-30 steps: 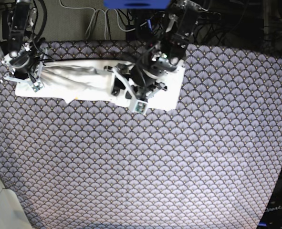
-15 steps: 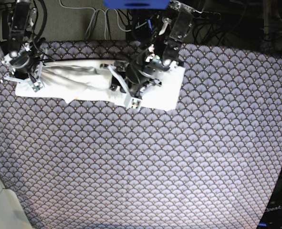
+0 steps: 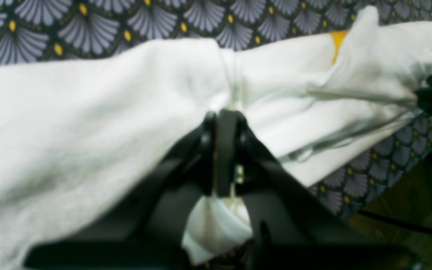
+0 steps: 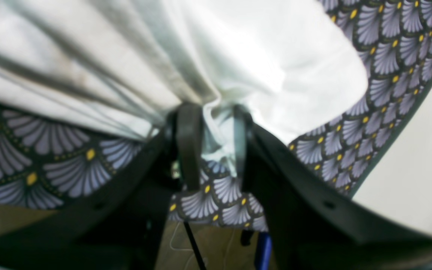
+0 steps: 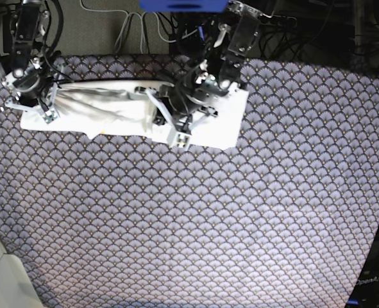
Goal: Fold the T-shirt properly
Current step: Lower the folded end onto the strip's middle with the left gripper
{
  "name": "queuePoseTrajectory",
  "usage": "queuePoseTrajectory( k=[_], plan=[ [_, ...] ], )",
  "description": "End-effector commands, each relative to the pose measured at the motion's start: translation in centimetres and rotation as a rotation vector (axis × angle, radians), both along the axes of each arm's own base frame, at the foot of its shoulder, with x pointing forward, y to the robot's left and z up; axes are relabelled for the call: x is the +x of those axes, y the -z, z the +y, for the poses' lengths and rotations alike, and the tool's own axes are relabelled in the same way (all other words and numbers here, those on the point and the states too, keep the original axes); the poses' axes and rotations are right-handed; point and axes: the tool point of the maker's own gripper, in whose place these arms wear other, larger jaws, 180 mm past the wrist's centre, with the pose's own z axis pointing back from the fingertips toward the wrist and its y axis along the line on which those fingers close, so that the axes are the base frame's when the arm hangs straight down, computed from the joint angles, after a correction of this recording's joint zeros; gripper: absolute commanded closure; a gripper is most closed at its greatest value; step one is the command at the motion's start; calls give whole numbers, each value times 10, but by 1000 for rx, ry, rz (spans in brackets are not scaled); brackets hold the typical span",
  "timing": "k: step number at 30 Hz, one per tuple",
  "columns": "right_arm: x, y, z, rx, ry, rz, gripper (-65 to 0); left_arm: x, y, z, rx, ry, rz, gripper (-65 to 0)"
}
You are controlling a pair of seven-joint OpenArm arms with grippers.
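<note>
Left wrist view: large white short-sleeved cloth T-shirt (image 3: 88, 123) fills most of the frame, bunched & wrinkled, a bit of yellow print at upper right. Left arm's black fingers (image 3: 223, 150) sit centre frame, pressed together w/ a pinch of the white cloth clamped between them; a tuft of fabric pokes out below. Fan-patterned purple-grey bench cover (image 3: 126, 18) along the top & lower right

Right wrist view: right arm's black fingers (image 4: 210, 146) mid-frame, set a little apart w/ a gathered fold of the T-shirt (image 4: 238, 45) caught between them, taut pleats running to upper left. Bench cover (image 4: 32, 165) at left & right, bench edge at lower right

Base view: T-shirt (image 5: 231, 125) lies as a long crumpled band across the upper part of the bench (image 5: 208, 224), upper left to upper centre. Right fingers (image 5: 45, 109) at its upper-left end, left fingers (image 5: 170, 115) at upper centre on the cloth; flat white part stretches right of them
</note>
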Motion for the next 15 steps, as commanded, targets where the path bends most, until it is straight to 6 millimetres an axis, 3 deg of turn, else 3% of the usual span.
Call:
queuePoseTrajectory(
  k=[1,15],
  plan=[
    [5,-7,-5,-23,-2,-19,-166,6,-18,-14,-45,14,-45,-5],
    [5,-7,-5,-23,-2,-19,-166,-1,-41,-57,-72,152,-115,-5]
  ],
)
